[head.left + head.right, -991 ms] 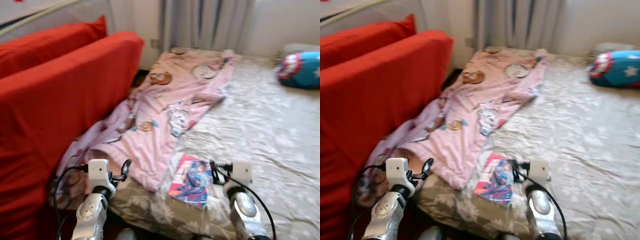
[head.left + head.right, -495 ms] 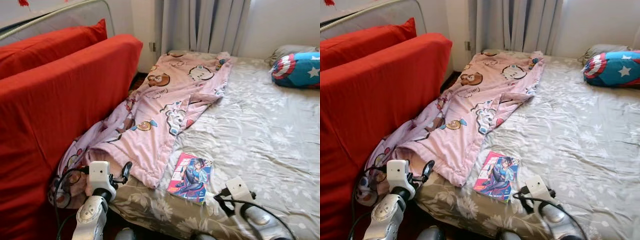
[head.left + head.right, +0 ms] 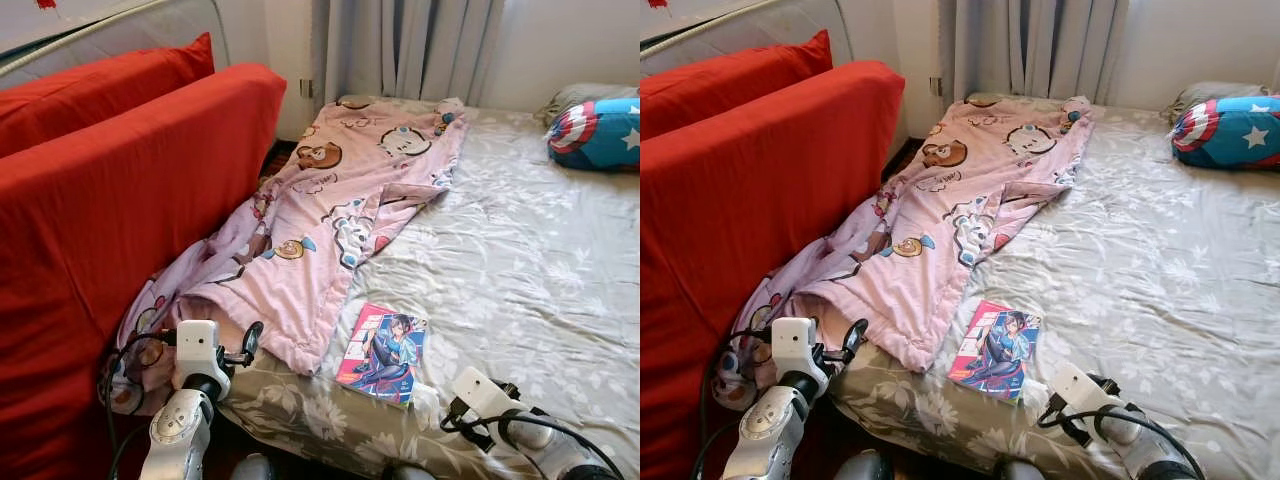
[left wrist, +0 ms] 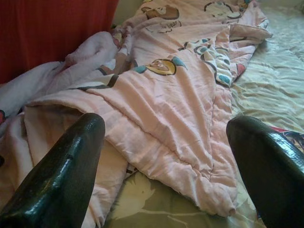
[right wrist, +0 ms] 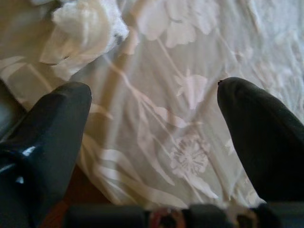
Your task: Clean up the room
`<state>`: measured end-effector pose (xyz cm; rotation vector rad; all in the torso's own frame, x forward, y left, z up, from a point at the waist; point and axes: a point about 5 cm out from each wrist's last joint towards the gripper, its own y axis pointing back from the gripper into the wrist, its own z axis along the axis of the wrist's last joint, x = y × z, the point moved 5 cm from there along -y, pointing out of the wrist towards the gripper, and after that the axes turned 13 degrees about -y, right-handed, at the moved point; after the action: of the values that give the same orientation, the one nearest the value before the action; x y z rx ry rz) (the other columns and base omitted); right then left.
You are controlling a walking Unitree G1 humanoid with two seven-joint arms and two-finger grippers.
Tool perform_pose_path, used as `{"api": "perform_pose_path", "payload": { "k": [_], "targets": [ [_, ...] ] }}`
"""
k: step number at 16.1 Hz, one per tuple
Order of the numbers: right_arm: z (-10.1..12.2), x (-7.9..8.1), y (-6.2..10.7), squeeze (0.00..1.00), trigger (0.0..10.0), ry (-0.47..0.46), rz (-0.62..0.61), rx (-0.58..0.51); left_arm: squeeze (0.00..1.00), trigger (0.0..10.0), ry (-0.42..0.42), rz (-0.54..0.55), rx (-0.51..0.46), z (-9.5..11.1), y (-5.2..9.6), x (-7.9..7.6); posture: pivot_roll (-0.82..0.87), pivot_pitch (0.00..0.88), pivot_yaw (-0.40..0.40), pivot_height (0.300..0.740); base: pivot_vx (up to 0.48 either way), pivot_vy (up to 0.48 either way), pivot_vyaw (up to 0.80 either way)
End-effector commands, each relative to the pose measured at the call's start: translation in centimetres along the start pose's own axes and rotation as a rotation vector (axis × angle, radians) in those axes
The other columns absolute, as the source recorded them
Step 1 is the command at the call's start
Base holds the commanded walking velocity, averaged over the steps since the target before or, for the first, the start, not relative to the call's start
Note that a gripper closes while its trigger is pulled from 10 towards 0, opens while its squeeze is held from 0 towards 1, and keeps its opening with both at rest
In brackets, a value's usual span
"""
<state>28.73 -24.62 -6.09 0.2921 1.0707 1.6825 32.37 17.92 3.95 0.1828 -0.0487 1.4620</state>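
The tidying looks barely begun. The pink blanket (image 3: 330, 215) lies rumpled along the left side of the bed (image 3: 520, 260), its lower end spilling off the edge against the red sofa (image 3: 110, 200). The comic book (image 3: 382, 354) lies flat on the sheet near the foot of the bed, just beside the blanket's corner, and a crumpled white scrap, perhaps a tissue (image 5: 83, 33), sits close by it. Nothing is picked up: the left pincer (image 4: 166, 156) hangs wide open over the blanket's lower fold, and the right pincer (image 5: 152, 137) is spread wide over the floral sheet near the scrap, gripping nothing.

Compared with a second ago, the right arm has dropped low and drawn back, while the left arm has hardly shifted. The camera has also steadied, so the room reads sharper.
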Motion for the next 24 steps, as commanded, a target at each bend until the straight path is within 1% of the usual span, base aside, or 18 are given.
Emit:
{"api": "perform_pose_path", "payload": {
  "k": [1,2,5,6,7,8,9,10,11,14,16,19,24],
  "targets": [
    [0.3,-0.5,-0.1,0.00,10.0,-0.023,-0.030,0.009,0.00,10.0,-0.017,-0.010,0.014,-0.2,0.4,0.1,0.06,0.090,0.012,0.645,0.000,0.000,0.00],
    [0.7,-0.4,-0.2,0.00,10.0,-0.046,-0.041,0.002,0.00,10.0,-0.020,-0.009,0.013,-0.2,0.6,0.3,0.07,0.097,0.014,0.645,0.000,0.000,0.00],
    [0.9,0.2,-0.4,0.00,10.0,-0.044,-0.049,-0.002,0.00,10.0,-0.027,-0.018,0.012,-0.1,1.3,0.2,0.08,0.137,0.026,0.645,0.000,0.000,0.00],
    [1.0,0.0,-0.4,0.00,10.0,-0.049,-0.075,-0.011,0.00,10.0,-0.028,-0.017,0.006,0.2,1.5,0.2,0.09,0.154,0.033,0.645,0.000,0.000,0.00],
    [1.0,0.0,-0.4,0.00,10.0,-0.049,-0.082,-0.013,0.00,10.0,-0.028,-0.017,0.005,0.3,1.5,0.2,0.09,0.154,0.033,0.645,0.000,0.000,0.00],
    [1.1,0.1,-0.5,0.00,10.0,-0.087,-0.097,-0.024,0.00,10.0,-0.027,-0.014,-0.017,1.2,1.4,0.2,0.09,0.181,0.040,0.645,0.000,0.000,0.00],
    [1.0,0.1,-0.5,0.00,10.0,-0.097,-0.117,-0.022,0.00,10.0,-0.025,-0.019,-0.044,2.4,1.3,0.0,0.11,0.200,0.043,0.645,0.000,0.000,0.00],
    [0.9,0.0,-0.5,0.00,10.0,-0.090,-0.129,-0.019,0.00,10.0,-0.023,-0.024,-0.060,3.0,1.3,-0.1,0.11,0.203,0.043,0.645,0.000,0.000,0.00],
    [0.9,0.2,-0.5,0.00,10.0,-0.096,-0.127,-0.022,0.00,10.0,-0.025,-0.026,-0.070,3.4,1.7,-0.1,0.11,0.201,0.044,0.645,0.000,0.000,0.00],
    [1.1,1.2,-0.7,0.00,10.0,-0.089,-0.083,-0.028,0.00,10.0,-0.034,-0.020,-0.064,3.8,2.8,0.6,0.13,0.209,0.047,0.645,0.000,0.000,0.00],
    [2.5,1.6,-0.9,0.00,10.0,-0.077,-0.056,-0.062,0.00,10.0,-0.044,-0.010,-0.039,3.6,3.4,1.2,0.14,0.221,0.047,0.645,0.000,0.000,0.00],
    [3.2,1.8,-0.9,0.00,10.0,-0.051,-0.036,-0.083,0.00,10.0,-0.039,-0.004,-0.024,3.7,3.8,1.3,0.15,0.236,0.043,0.645,0.000,0.000,0.00],
    [3.1,1.5,-0.9,0.00,10.0,-0.011,-0.048,-0.069,0.00,10.0,-0.041,0.001,-0.004,3.8,4.3,1.6,0.17,0.255,0.047,0.645,0.000,0.000,0.00]
  ]
}}
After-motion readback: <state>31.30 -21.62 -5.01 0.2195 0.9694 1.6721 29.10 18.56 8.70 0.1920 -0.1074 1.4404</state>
